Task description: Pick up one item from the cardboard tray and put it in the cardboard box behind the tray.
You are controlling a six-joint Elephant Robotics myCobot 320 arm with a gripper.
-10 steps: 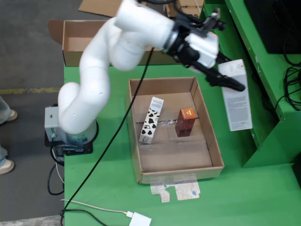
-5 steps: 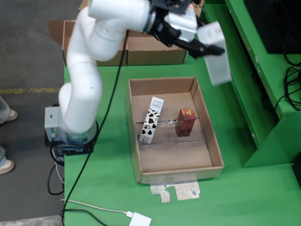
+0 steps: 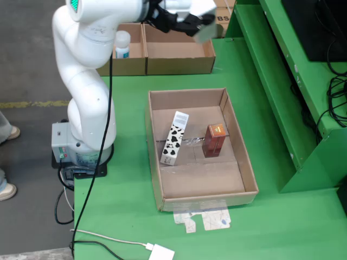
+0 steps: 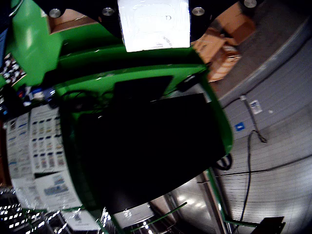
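White carton (image 3: 203,32) is hanging clenched in the jaws above the cardboard box (image 3: 179,51) w/ pickup done, release still left.

open green tabletop (image 3: 124,162) around tray (image 3: 246,162), two cartons (image 3: 174,138) standing inside, bottle (image 3: 122,44) occupying rear box's left compartment
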